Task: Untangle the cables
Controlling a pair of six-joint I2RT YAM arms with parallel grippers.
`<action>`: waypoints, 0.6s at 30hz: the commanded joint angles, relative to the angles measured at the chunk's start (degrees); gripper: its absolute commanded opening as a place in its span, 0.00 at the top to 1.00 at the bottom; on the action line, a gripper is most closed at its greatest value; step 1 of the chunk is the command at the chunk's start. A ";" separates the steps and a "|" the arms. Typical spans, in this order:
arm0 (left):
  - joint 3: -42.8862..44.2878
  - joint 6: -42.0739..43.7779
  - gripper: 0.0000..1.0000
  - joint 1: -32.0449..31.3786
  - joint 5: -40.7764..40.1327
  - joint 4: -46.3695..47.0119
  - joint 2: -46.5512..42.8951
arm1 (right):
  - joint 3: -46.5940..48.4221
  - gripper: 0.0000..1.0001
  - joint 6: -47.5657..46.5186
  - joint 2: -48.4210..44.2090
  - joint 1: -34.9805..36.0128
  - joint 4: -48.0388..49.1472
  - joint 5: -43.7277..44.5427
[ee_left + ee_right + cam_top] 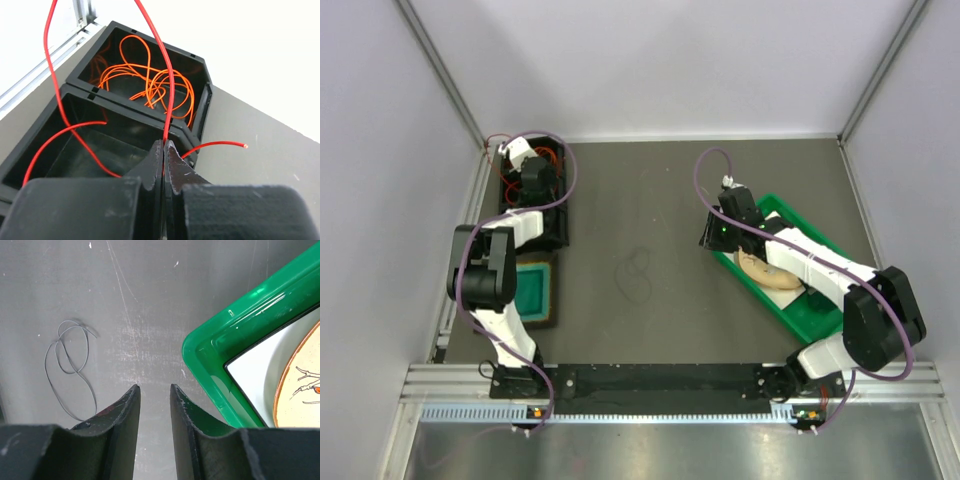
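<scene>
Your left gripper (pixel 163 146) has its jaws pressed together on a red cable (pixel 170 85). The cable rises from the tips and leaves the top of the wrist view, so its upper run is cut off. A second red strand loops down across the near black bin (pixel 30 150) and passes behind the fingers. A short end with a bare tip (pixel 244 145) sticks out to the right over the table (pixel 260 150). You cannot tell whether these are all one cord.

Just beyond, the far black bin (pixel 197 62) holds the orange cables (pixel 150 82). They are thin, glossy loops piled over one another, and too crossed to count.

Your right gripper (pixel 154 390) has its jaws a little apart with nothing between them. It hangs over bare table beside the corner of the green tray (pixel 210 365). In the tray lies a tan plate (pixel 300 385) on a white sheet, with only its edge in frame. It carries a thin black line drawing with a red-orange spot, too cropped to read.

To the left of the fingers, the dark cable (pixel 70 365) lies flat on the table in a loose loop with a smaller twist at its top. Its lower bend shows just above the left finger.

From above, the dark cable (pixel 636 272) sits mid-table, well apart from both bins and from the tray (pixel 820 315). A teal tub (pixel 533 288) stands nearer the left base.
</scene>
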 commanded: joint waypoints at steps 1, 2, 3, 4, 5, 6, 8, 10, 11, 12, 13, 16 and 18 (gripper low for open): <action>-0.22 -1.11 1.00 -0.05 -0.24 6.43 0.41 | 1.73 0.69 0.20 0.27 -0.27 1.68 0.28; -0.13 -1.20 1.00 -0.14 -0.24 6.88 0.15 | 1.73 0.69 0.28 0.36 -0.27 1.68 0.37; 0.05 -1.28 1.00 -0.14 -0.24 7.14 0.23 | 1.73 0.69 0.28 0.36 -0.27 1.68 0.28; 0.66 -1.28 1.00 -0.14 0.11 7.49 0.32 | 1.73 0.69 0.28 0.36 -0.27 1.68 0.20; 1.10 -1.46 1.00 -0.14 0.11 7.85 0.93 | 1.64 0.69 0.28 0.27 -0.27 1.77 0.20; 1.45 -2.33 1.00 -0.14 0.11 8.02 1.37 | 1.73 0.69 0.20 0.44 -0.36 1.77 0.11; 2.42 -3.65 1.00 -0.14 -0.15 9.07 2.77 | 1.82 0.69 0.20 0.53 -0.27 1.86 0.19; 3.29 -5.32 1.00 -0.14 -0.77 9.69 3.74 | 1.82 0.69 0.20 0.45 -0.27 1.68 0.11; 3.65 -5.85 1.00 -0.14 -1.11 9.87 4.88 | 1.82 0.69 0.11 0.45 -0.36 1.86 0.37; 4.00 -6.99 1.00 -0.14 -1.29 10.04 5.33 | 1.82 0.69 0.11 0.45 -0.27 1.60 0.37; 4.53 -7.61 1.00 -0.14 -1.38 10.39 6.29 | 1.73 0.69 0.11 0.45 -0.27 1.51 0.46; 5.93 -9.10 1.00 -0.14 -1.91 11.27 7.78 | 1.64 0.69 -0.24 0.62 -0.36 1.51 0.55; 6.81 -9.89 1.00 -0.14 -1.65 11.36 8.40 | 1.82 0.69 -0.51 0.71 -0.36 1.51 0.55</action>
